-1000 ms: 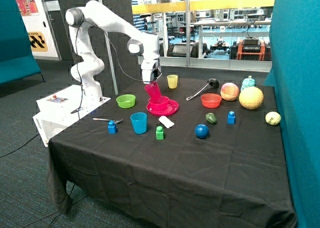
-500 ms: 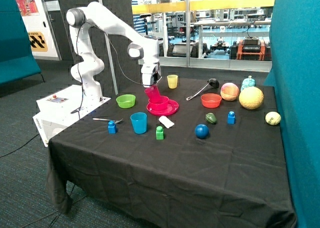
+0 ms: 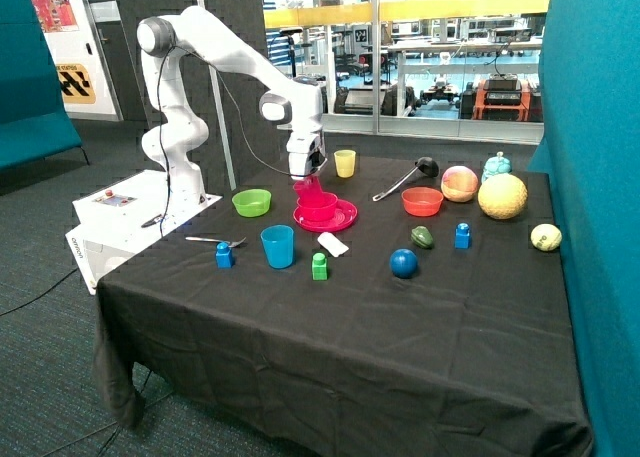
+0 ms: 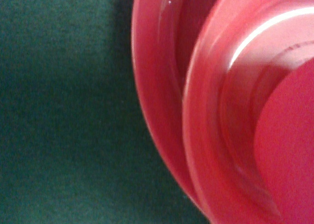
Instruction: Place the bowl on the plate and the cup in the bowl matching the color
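black cloth over the table [image 3: 330,327], glass-walled lab behind, white arm reaching in from its base beside the table. at the middle of things: magenta bowl [image 3: 319,207] sitting on the matching plate [image 3: 345,218], so first half of the task looks done. magenta cup [image 3: 305,187] now lowered from a tilted hold above the bowl a second ago to the bowl's far rim, more upright and partly sunk behind that rim; whether its base touches the bowl floor cannot be told. gripper [image 3: 305,169] directly over the cup and seemingly pinching its top, though the jaws' exact spread cannot be told from either view. wrist view filled with the plate's rim [image 4: 157,111], the bowl's wall [image 4: 211,111] nested inside it, and a pink mass at the edge, probably the cup [image 4: 287,150], over dark cloth. meaning, as a judgement: second half nearly finished, only seating and release left; risk of the cup tipping on the bowl's slope if let go while leaning. outward from the plate: yellow cup [image 3: 345,163] behind it, green bowl [image 3: 252,202] toward the arm's base, blue cup [image 3: 277,246] in front, orange bowl [image 3: 422,201] on the far side toward the fruit. nothing visible inside the green or orange bowl; blue and yellow cups' insides not seen.
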### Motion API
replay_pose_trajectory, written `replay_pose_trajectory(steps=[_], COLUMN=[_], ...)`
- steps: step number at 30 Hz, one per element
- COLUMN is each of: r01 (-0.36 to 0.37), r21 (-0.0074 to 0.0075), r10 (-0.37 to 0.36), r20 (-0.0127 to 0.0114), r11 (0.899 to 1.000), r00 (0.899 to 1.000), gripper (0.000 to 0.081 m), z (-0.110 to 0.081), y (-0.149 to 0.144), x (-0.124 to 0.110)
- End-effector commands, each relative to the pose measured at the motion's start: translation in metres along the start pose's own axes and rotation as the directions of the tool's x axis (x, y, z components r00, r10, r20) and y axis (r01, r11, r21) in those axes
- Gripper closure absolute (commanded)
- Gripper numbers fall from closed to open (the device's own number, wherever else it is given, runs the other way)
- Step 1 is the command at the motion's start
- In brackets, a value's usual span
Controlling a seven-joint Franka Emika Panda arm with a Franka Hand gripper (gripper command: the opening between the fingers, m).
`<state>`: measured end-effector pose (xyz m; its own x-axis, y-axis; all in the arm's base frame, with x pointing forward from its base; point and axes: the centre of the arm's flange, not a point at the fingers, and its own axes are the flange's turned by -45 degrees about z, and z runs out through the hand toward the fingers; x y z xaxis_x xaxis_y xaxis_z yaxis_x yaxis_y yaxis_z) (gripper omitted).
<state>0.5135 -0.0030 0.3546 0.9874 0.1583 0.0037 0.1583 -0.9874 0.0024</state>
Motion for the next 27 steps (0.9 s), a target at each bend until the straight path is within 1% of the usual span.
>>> replay_pose_trajectory(steps=[1,16,17,18,19,20,22,24,27], r01=[-0.005,-0.044,-0.038,-0.045,-0.044,-0.038,-0.045,-0.039,-0.033], r21=[0.0024,0.0023,0.0023,0.0023,0.0023,0.0023,0.0023,0.0023,0.0023], r10=[0.005,0.044,0.038,0.045,0.044,0.038,0.045,0.039,0.033], r20=[0.0037,0.0038,0.0038,0.0038,0.0038,0.0038,0.0038,0.0038,0.0038], r11=[1.000,0.999,0.999,0.999,0.999,0.999,0.999,0.999,0.999], r00=[1.000,0.999,0.999,0.999,0.999,0.999,0.999,0.999,0.999], gripper=[0.0808,0.0808,0.0760,0.0690,0.0641,0.0551,0.0401,0.0318,0.0253], z=[0.0052,0.0074,0.0083,0.0085,0.0087,0.0092,0.0098,0.0103,0.0107], y=[-0.0029,0.0044,0.0043,0.0045,0.0045,0.0041,0.0041,0.0042,0.0043], x=[0.0068,0.0103,0.0098,0.0098,0.0098,0.0096,0.0098,0.0098,0.0098])
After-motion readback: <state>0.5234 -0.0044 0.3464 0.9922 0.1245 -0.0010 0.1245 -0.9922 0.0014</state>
